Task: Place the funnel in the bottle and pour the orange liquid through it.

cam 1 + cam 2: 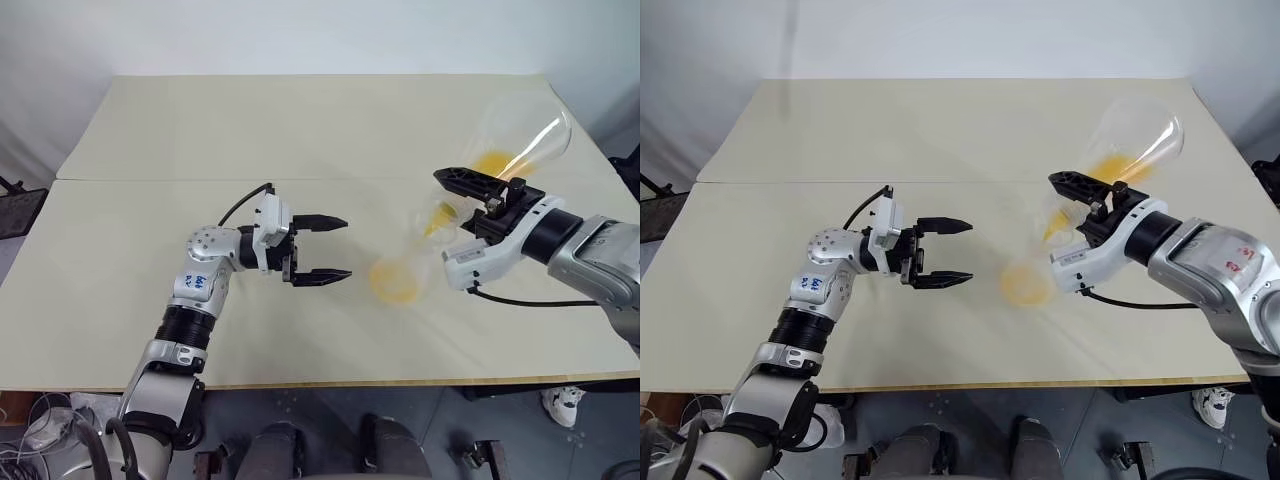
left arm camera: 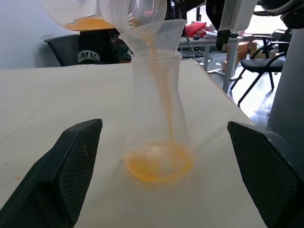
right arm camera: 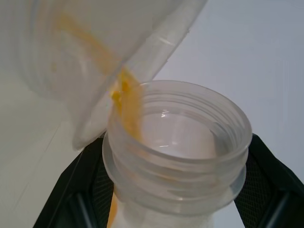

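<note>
The bottle (image 2: 159,118) stands upright on the worktop (image 1: 300,130), right of centre, with the funnel (image 2: 154,35) seated in its neck. A pool of the orange liquid (image 2: 159,164) lies in its base, and a thin orange stream runs down through the funnel.

The right gripper (image 1: 480,205) has its jaws shut on the neck of a second flask (image 1: 520,135), tipped so its mouth hangs over the funnel's rim with the wide base raised far and to the right; some orange liquid is left inside it. The left gripper (image 1: 322,247) sits just left of the bottle, level, jaws wide and holding nothing, with the bottle in line between the 2 fingers but apart from them.

Both flasks look like thin clear plastic: light, stiff, probably smooth and slippery. With so little liquid in it the bottle is likely easy to tip, and the funnel only rests loosely in the neck, so a knock from the pouring flask could unseat it. Judging by shape, the narrow ridged neck is the safest place to grip.

In the head views the clear walls nearly vanish against the pale worktop, so the bottle's outline and the funnel are hard to make out there. Whether the tipped flask's lip touches the funnel I cannot tell.
</note>
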